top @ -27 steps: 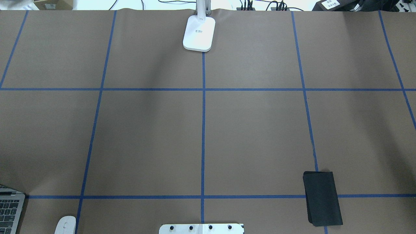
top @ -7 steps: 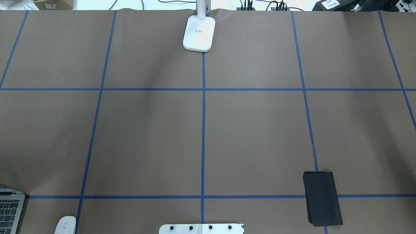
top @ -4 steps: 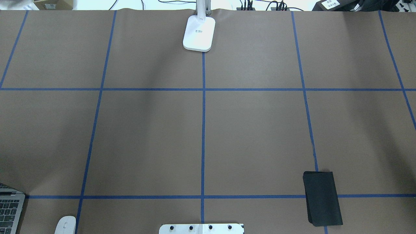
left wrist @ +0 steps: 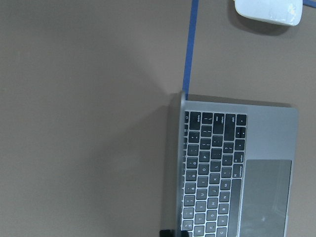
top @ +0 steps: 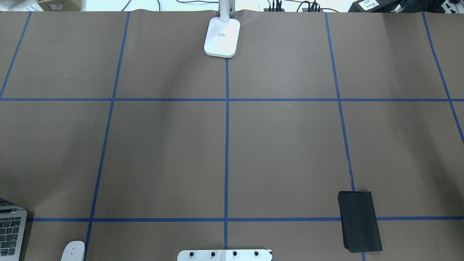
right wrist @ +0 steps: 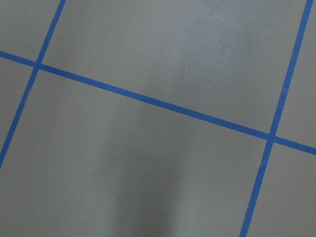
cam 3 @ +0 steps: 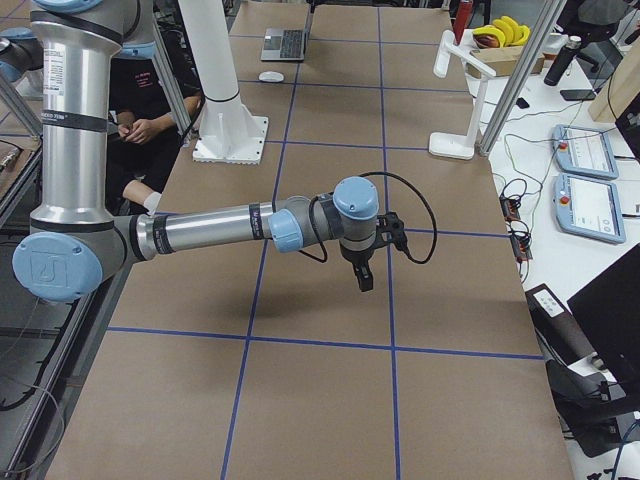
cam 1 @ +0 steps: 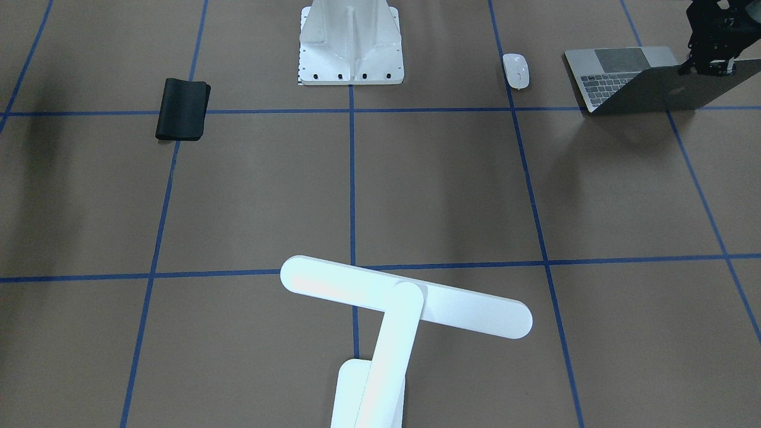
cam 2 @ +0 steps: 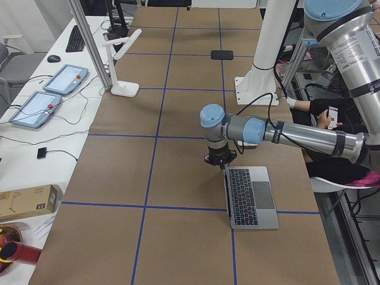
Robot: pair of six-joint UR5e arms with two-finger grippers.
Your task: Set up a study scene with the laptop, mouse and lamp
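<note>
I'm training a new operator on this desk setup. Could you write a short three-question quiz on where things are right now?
1. True or false: the mouse lies between the laptop and the white pedestal.
2. Pick one. The left gripper is: A at the top edge of the laptop's lid; B over the mouse; C over the white pedestal.
3. Fill in: the black pad lies on the robot's ___ side.

Key: 1 true. 2 A. 3 right.
</note>
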